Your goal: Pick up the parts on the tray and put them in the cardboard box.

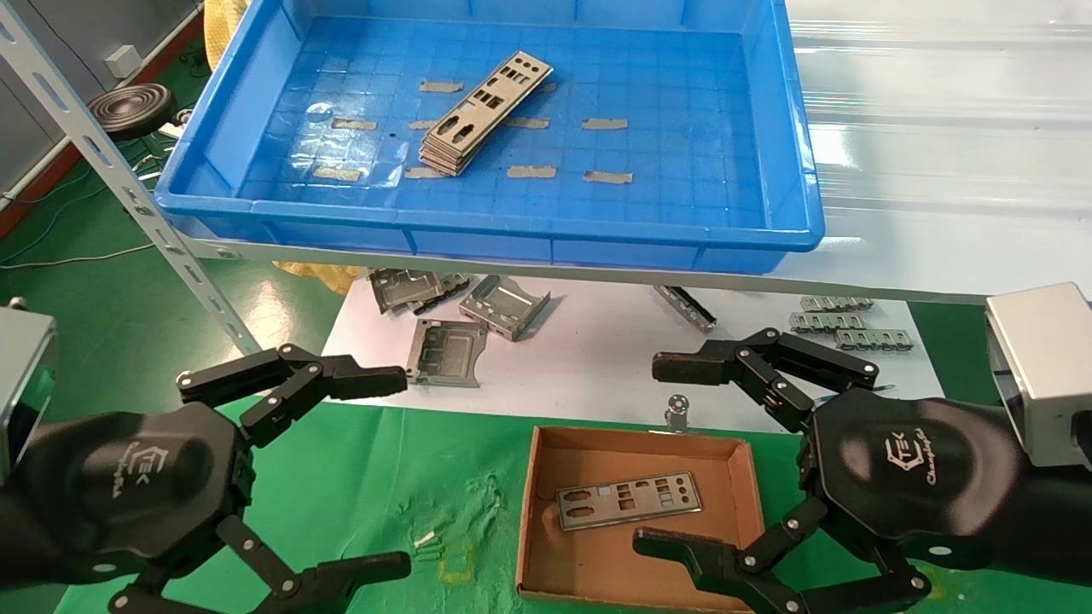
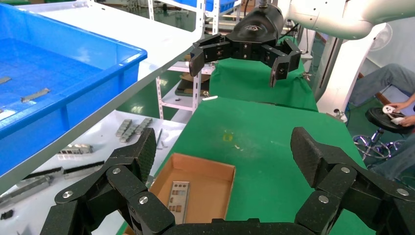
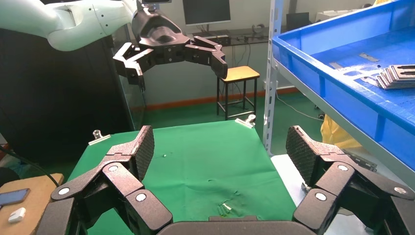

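Observation:
A stack of punched grey metal parts [image 1: 484, 112] lies slanted on the floor of the blue tray [image 1: 478, 230] on the upper shelf; the same stack of parts [image 3: 397, 77] shows in the right wrist view. One part [image 1: 630, 500] lies flat in the brown cardboard box [image 1: 527, 512] on the green cloth, and that part [image 2: 178, 195] shows in the box [image 2: 230, 191] in the left wrist view. My left gripper [image 1: 388, 469] hovers open, left of the box. My right gripper [image 1: 661, 452] hangs open over the box's right side. Neither holds anything.
Folded metal brackets [image 1: 505, 305] and ridged clip strips [image 1: 840, 321] lie on the white sheet [image 1: 589, 358] below the shelf, behind the box. A slotted steel shelf post [image 1: 128, 192] slants at the left. Green cloth [image 1: 409, 495] covers the table.

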You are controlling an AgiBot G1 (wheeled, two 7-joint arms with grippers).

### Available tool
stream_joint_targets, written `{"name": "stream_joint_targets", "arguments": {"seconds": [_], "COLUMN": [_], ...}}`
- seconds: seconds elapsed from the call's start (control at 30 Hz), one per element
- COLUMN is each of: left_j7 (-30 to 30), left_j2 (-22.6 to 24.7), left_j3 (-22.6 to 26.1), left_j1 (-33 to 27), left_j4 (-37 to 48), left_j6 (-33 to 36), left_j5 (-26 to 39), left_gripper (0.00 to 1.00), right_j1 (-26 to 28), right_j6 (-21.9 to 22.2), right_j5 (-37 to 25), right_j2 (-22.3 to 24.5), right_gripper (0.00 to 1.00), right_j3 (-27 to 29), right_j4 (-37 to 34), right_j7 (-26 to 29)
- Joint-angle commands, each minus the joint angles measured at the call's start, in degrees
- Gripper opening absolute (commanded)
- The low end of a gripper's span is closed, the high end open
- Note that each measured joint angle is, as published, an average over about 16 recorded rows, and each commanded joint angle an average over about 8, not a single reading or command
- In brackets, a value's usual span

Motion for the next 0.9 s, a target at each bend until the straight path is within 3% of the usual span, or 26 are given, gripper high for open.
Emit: {"name": "stream_joint_targets", "arguments": {"seconds": [0.03, 0.9], "left_j7": [0.0, 0.0], "left_j2": [0.0, 0.0], "left_j3": [0.0, 0.0], "left_j1": [0.0, 0.0], "left_j4": [0.0, 0.0], "left_j6": [0.0, 0.0], "left_j5": [0.0, 0.0], "left_gripper": [1.00, 1.00], "right_j1": [0.0, 0.0], "right_j6": [0.0, 0.0], "right_j5": [0.0, 0.0], "right_j2": [0.0, 0.0], "right_gripper": [1.00, 1.00], "right_j3": [0.0, 0.0], "right_j4": [0.0, 0.0], "right_j7": [0.0, 0.0]}}
